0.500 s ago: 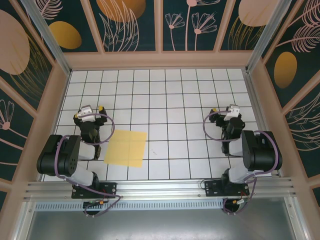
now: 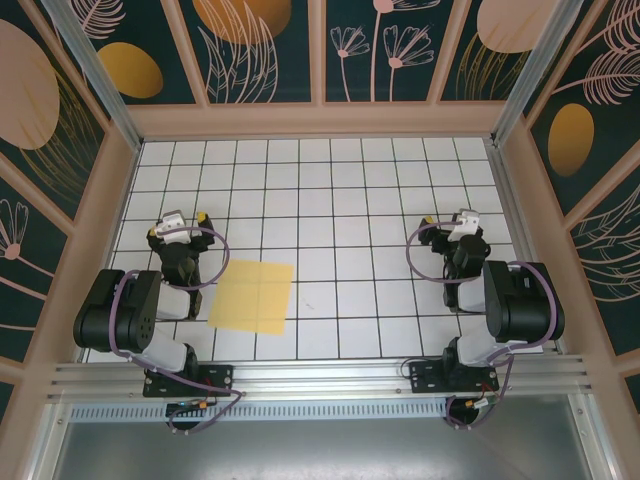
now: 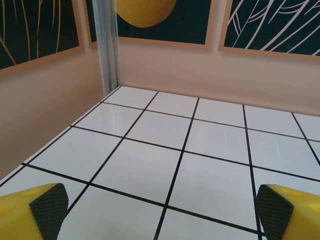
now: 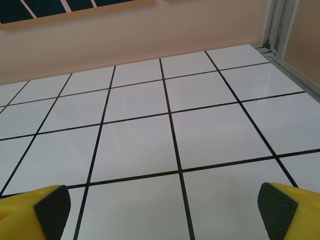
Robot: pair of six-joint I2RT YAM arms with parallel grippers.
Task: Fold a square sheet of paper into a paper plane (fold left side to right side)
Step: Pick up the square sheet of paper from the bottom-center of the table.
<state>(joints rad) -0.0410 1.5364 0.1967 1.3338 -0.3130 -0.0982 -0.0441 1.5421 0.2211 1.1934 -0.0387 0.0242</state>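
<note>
The square sheet of paper (image 2: pixel 252 297) is plain yellow and lies flat on the white grid table, near the front left. My left gripper (image 2: pixel 180 222) hovers just behind and left of the sheet, apart from it, and is open. In the left wrist view its fingers (image 3: pixel 47 207) stand wide apart over bare tiles, with the left gripper (image 3: pixel 160 215) holding nothing. My right gripper (image 2: pixel 458 220) is open at the right side, far from the sheet. The right gripper (image 4: pixel 162 212) has bare tiles between its fingertips (image 4: pixel 272 212). No paper plane is in view.
Tan walls with dark floral panels enclose the table (image 2: pixel 340 190) on three sides. A metal post (image 3: pixel 107 45) stands in the back left corner. An aluminium rail (image 2: pixel 320 375) carrying both arm bases runs along the near edge.
</note>
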